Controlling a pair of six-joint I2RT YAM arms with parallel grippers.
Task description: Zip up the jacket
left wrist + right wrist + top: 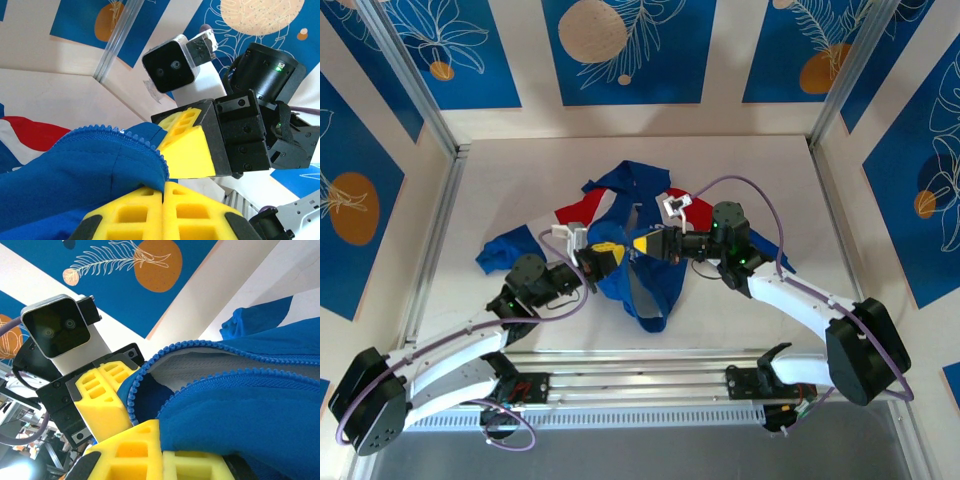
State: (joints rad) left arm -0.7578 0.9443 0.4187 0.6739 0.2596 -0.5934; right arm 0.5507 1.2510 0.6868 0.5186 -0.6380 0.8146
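Yellow jaws of your left gripper (609,255) and right gripper (642,244) both clamp the jacket's (620,190) blue zipper edges — nose to nose above the table (750,170), the rest crumpled behind them.

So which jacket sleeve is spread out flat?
The sleeve beside the left arm, stretched out leftward; the right arm covers most of the other.
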